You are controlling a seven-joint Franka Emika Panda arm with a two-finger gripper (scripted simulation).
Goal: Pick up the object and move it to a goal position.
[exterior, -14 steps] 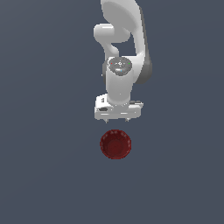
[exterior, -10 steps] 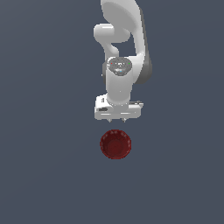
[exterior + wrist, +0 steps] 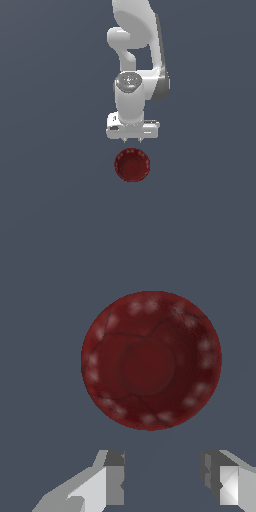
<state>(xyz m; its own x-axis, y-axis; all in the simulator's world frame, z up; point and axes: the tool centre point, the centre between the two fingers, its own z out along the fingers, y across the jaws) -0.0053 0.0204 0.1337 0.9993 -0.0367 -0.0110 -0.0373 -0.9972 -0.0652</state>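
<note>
My gripper (image 3: pixel 132 140) hangs with jaws apart, just beside the red bowl (image 3: pixel 132 165), which lies free on the grey floor (image 3: pixel 50 190); next, I judge, centre over its rim and descend.

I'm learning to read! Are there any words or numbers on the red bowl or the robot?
None. The bowl shows only ribs and pale shiny spots, no writing.
The arm and gripper are plain white and grey, with no label or number.
</note>
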